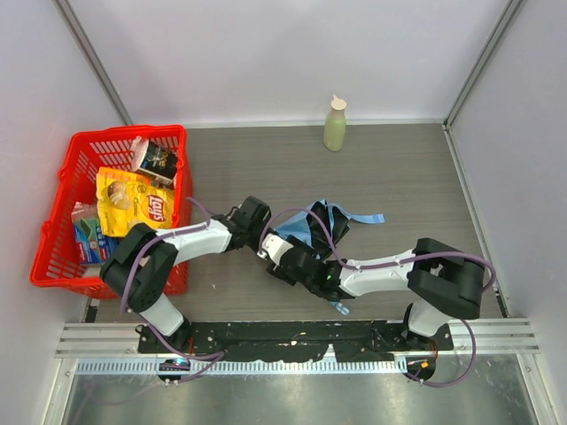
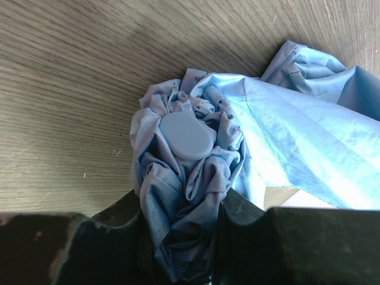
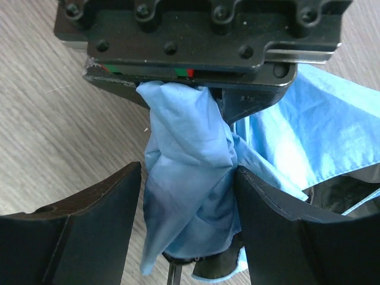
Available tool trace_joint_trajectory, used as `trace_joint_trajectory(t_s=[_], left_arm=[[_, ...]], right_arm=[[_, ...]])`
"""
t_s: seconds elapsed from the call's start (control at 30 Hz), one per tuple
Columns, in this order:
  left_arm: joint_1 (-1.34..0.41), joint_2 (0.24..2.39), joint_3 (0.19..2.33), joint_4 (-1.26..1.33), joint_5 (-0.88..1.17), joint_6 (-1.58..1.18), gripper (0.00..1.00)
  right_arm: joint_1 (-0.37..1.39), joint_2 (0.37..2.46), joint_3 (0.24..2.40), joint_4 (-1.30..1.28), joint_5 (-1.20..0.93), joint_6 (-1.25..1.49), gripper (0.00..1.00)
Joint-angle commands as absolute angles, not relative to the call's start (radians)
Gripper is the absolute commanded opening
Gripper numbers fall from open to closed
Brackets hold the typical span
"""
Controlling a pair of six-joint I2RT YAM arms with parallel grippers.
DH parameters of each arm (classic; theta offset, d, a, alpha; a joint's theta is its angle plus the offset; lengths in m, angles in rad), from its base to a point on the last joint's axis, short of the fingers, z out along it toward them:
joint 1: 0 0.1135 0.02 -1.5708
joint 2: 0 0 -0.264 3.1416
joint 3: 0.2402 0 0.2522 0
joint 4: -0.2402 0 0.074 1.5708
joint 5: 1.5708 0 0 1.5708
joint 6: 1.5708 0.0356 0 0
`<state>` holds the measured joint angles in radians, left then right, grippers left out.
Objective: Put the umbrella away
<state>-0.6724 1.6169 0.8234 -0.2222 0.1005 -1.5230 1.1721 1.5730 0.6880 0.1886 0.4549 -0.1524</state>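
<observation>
The sky-blue umbrella (image 1: 321,227) lies loosely bunched at the table's middle, its blue strap (image 1: 365,217) trailing right. My left gripper (image 1: 266,232) is shut on the gathered fabric at its tip end. In the left wrist view the fabric (image 2: 178,196) is pinched between the jaws of the left gripper (image 2: 181,208), below the round light-blue cap (image 2: 187,135). My right gripper (image 1: 282,248) faces the left one from the right. Its partly closed fingers (image 3: 267,225) straddle the hanging fabric (image 3: 190,172): the right finger touches it, the left stands a thin gap off. The black shaft (image 3: 174,276) shows below.
A red basket (image 1: 53,239) with a yellow chip bag (image 1: 133,202) and other packets stands at the left edge. A pale green bottle (image 1: 335,124) stands at the back wall. White walls close in the table on three sides.
</observation>
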Motion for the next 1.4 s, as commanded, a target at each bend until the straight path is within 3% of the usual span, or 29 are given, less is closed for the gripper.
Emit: trace_joint_trajectory(t_s=[0.0,0.13,0.2,0.37,0.43,0.5,0.57,0.73,0.77,0.8,1.1,1.37], left_arm=[[-0.67,1.663,0.799,-0.414,0.112,-1.537,0.0],[-0.67,1.66,0.802,-0.414,0.123,-1.54,0.0],[-0.669,1.66,0.805,-0.416,0.127,-1.54,0.0],[-0.67,1.637,0.795,-0.397,0.12,-1.543,0.0],[-0.67,1.628,0.788,-0.379,0.117,-1.543,0.0],[-0.67,1.621,0.792,-0.368,0.11,-1.532,0.0],[-0.67,1.614,0.79,-0.345,0.1,-1.516,0.12],[-0.67,1.533,0.724,-0.188,0.051,-1.473,0.69],[-0.669,1.513,0.703,-0.155,0.035,-1.459,0.93],[-0.669,1.493,0.687,-0.134,0.023,-1.448,0.99],[-0.667,1.474,0.592,0.122,0.052,-1.437,1.0],[-0.667,1.499,0.575,0.216,0.051,-1.433,1.0]], right_arm=[[1.173,1.635,0.675,0.313,0.607,-0.186,0.69],[1.173,1.724,0.695,0.334,0.659,-0.196,0.68],[1.173,1.776,0.733,0.292,0.724,-0.183,0.59],[1.173,1.816,0.761,0.201,0.727,-0.069,0.12],[1.173,1.803,0.75,0.186,0.689,-0.007,0.01],[1.172,1.781,0.718,0.199,0.631,0.049,0.01],[1.161,1.757,0.678,0.235,0.545,0.096,0.01],[1.063,1.694,0.592,0.304,0.231,0.201,0.01],[1.043,1.678,0.572,0.31,0.191,0.219,0.01],[1.008,1.661,0.565,0.316,0.114,0.227,0.01],[0.783,1.635,0.526,0.365,-0.335,0.316,0.01],[0.655,1.793,0.653,0.264,-0.643,0.31,0.01]])
